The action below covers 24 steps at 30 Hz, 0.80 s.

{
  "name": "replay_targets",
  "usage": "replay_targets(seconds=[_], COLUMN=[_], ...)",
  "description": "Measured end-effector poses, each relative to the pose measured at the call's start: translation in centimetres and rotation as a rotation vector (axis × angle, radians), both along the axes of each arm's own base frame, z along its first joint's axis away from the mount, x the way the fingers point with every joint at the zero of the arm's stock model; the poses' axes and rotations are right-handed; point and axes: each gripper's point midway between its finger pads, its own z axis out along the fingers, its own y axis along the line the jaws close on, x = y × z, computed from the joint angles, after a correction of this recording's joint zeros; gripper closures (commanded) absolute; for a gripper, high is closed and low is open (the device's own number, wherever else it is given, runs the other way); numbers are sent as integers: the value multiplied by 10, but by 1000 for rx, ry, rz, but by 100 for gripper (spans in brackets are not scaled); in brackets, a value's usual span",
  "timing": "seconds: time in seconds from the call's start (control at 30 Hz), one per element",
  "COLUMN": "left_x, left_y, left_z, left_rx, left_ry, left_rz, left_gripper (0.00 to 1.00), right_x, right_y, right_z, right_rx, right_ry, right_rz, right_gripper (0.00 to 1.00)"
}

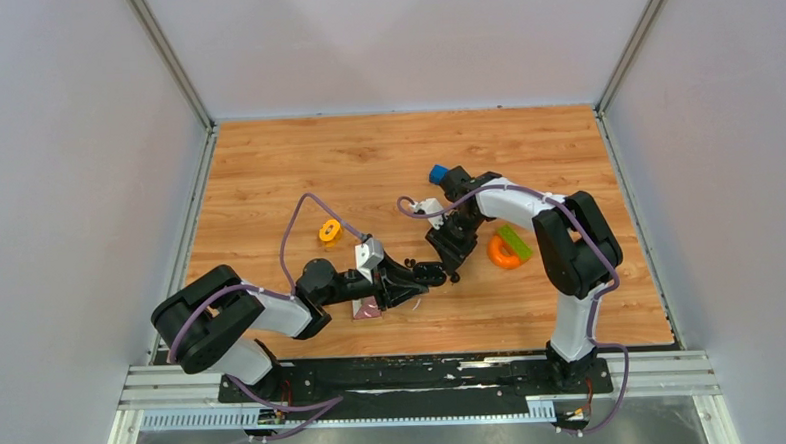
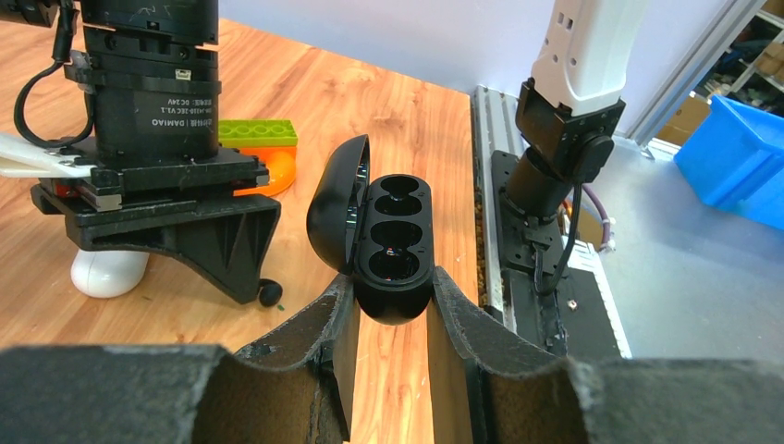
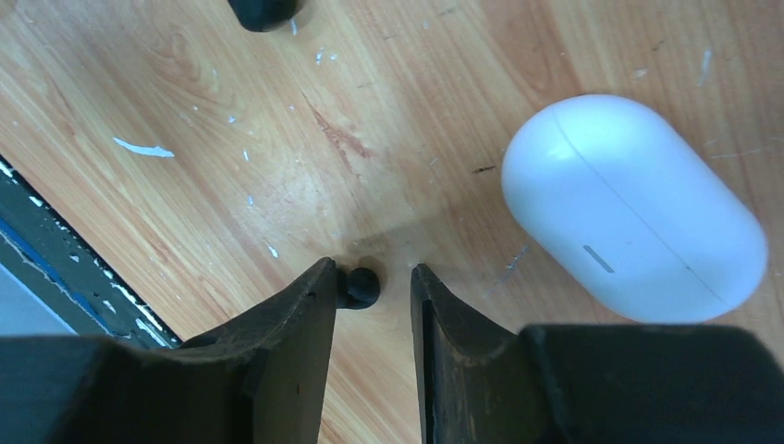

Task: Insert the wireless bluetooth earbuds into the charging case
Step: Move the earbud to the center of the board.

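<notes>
Top view: my left tool (image 1: 426, 277) reaches to mid-worktop (image 1: 267, 167), and my right tool (image 1: 455, 271) points down just beside it, tips nearly meeting. What either carries is too small to read here. Blue block (image 1: 438, 172) lies behind the right arm, one orange ring (image 1: 329, 230) left of centre, and a second orange ring (image 1: 502, 255) with a green brick (image 1: 515, 241) on it to the right. Left wrist view: left tool is clamped on the lower end of the charging case (image 2: 393, 231), a black case held off the worktop, with the lid (image 2: 335, 208) swung open to one side. Both wells face the camera and are vacant. The right tool stands on the worktop just beyond the case. One black earbud (image 2: 269, 294) sits at a fingertip, and a white pill-shaped case (image 2: 109, 271) lies under its body. Right wrist view: right tool jaws are partly apart, tips at the worktop, straddling the earbud. The bud touches the left-hand finger (image 3: 305, 305) in this picture, with a visible gap to the other, so it is not gripped. The white case lies closed and flat nearby, apart from the bud. I see two earbuds in all.
</notes>
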Motion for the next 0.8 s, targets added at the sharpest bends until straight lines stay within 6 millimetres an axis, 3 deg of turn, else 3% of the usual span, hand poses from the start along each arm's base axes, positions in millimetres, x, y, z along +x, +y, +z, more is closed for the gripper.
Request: replay_targets(seconds=[0.37,0.8], left_x=[0,0], left_y=[-1,-1], left_z=[1,0], left_rx=[-1,3], left_ry=[-2,2], left_rz=[-3,-3], left_gripper=[100,100], right_x=[17,11], right_y=[-16,-25], right_z=[11,7], right_rx=[-6,-39], right_ry=[-47,-17], right_rz=[-71,-71], right_gripper=[74,81])
